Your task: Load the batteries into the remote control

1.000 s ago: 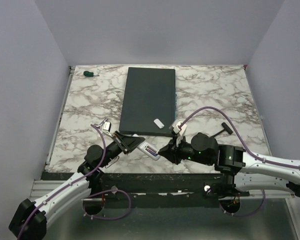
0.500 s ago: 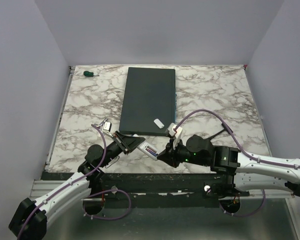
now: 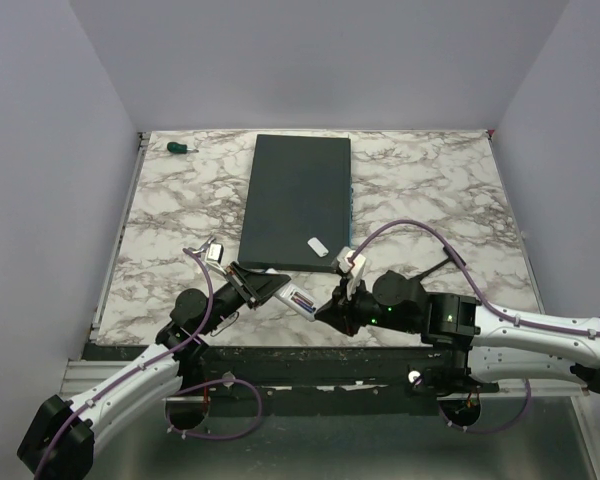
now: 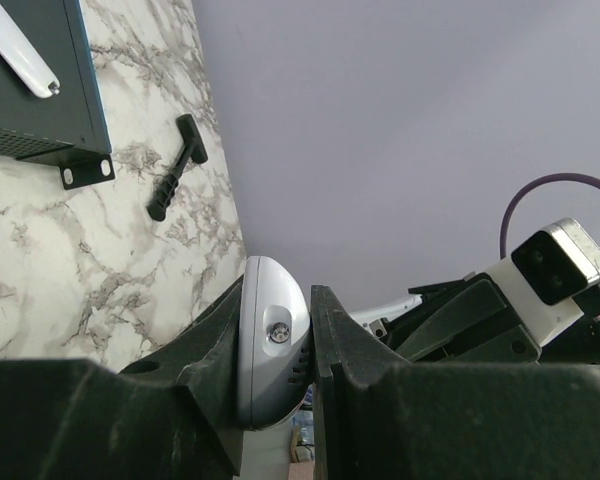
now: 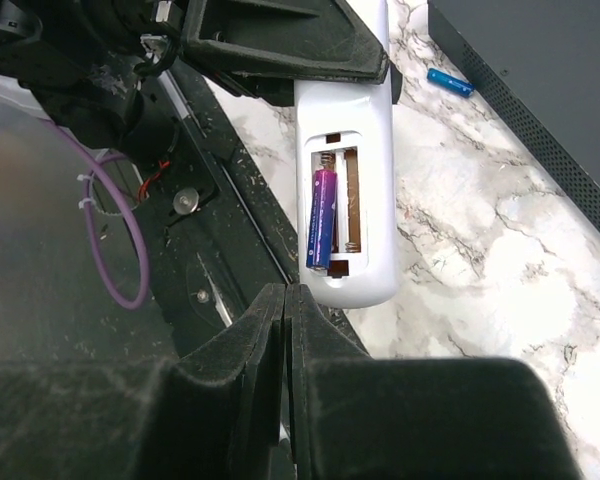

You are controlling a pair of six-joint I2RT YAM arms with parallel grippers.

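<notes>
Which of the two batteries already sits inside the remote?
The purple-blue battery; it sits in the remote control's bay, while the blue battery lies on the table.

White remote control (image 5: 376, 200), back toward the camera, bay uncovered. One slot holds the purple-blue battery (image 5: 321, 218); the slot alongside shows bare metal and a spring. The left gripper (image 5: 285, 45) clamps the remote's far end. The right gripper (image 5: 287, 300), fingers pressed together, sits just off its near end. The blue battery (image 5: 450, 82) lies on marble (image 5: 480, 230) beyond the remote, near the dark slab (image 5: 550, 80).
</notes>
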